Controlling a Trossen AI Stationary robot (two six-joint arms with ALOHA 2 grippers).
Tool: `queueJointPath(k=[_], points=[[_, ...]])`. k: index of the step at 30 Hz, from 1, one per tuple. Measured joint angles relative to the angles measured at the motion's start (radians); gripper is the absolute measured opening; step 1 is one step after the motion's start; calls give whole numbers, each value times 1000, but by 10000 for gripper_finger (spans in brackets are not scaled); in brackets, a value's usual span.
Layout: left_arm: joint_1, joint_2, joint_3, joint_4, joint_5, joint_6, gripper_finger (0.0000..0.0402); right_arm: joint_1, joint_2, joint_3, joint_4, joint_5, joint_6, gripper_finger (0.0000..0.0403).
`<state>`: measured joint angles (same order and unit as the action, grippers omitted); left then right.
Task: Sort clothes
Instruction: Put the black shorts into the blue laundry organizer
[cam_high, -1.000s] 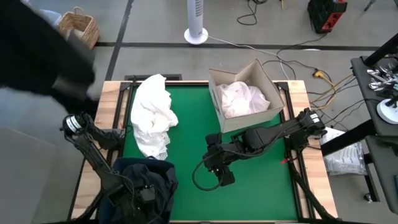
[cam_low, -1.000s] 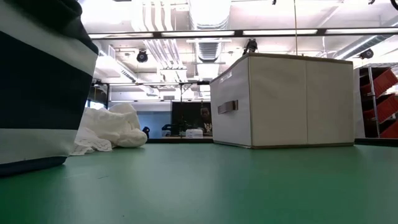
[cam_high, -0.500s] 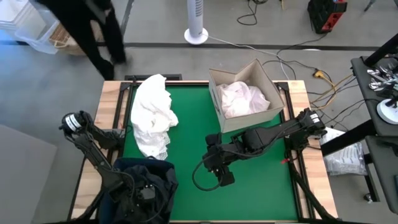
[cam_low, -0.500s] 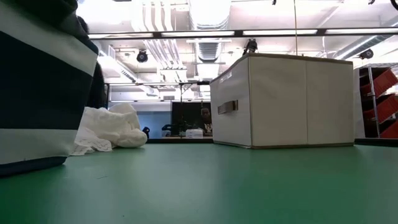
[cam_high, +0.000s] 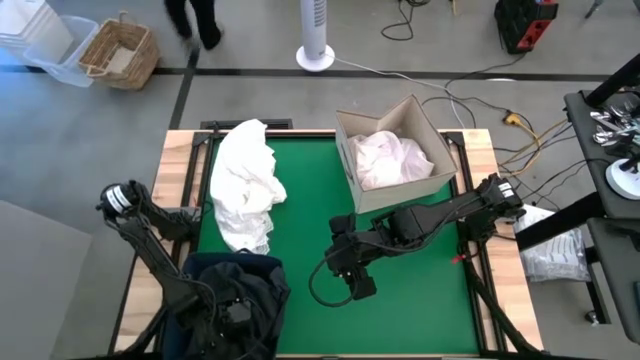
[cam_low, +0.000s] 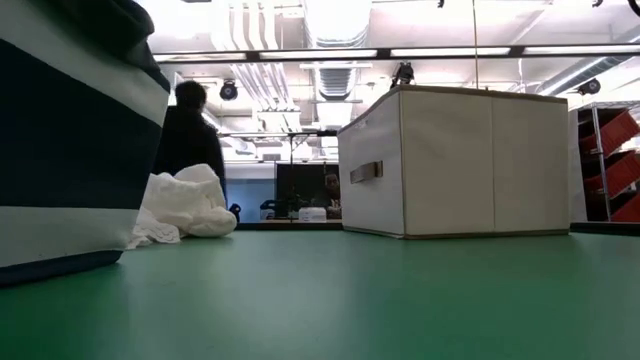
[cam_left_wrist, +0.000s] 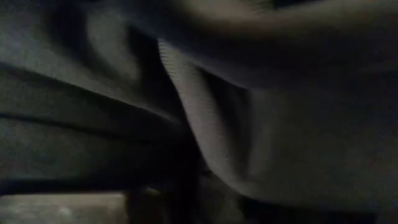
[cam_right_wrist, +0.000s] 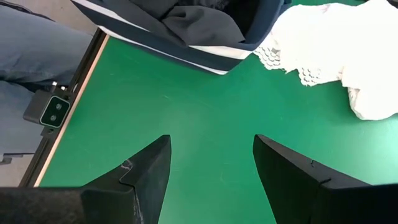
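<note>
Nearest, dark clothes (cam_high: 235, 300) lie crumpled in the navy bin (cam_high: 262, 270) at the bench's (cam_high: 300, 240) front left corner. The left claw is buried among them: its wrist view shows only dim grey folds, so I cannot tell its opening or grip. The right claw (cam_right_wrist: 211, 158) hovers mid-bench, fingers parted, empty. Farther back, a rumpled white pile (cam_high: 245, 185) with a lace edge lies on the green. Beyond, white garments (cam_high: 390, 158) fill the beige box (cam_high: 350, 165); only the high view shows inside.
</note>
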<state>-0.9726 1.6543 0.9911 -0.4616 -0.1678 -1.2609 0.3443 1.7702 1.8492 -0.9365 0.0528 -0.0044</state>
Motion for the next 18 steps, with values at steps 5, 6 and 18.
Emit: queueJointPath(k=[5,6,18], points=[[-2,2,31,-18,-2,43,182,0,0,0,0,0,0,219],[-4,2,40,-23,-1,54,187,0,0,0,0,0,0,219],[-17,5,191,-231,10,77,194,-1,0,0,8,0,2,219]])
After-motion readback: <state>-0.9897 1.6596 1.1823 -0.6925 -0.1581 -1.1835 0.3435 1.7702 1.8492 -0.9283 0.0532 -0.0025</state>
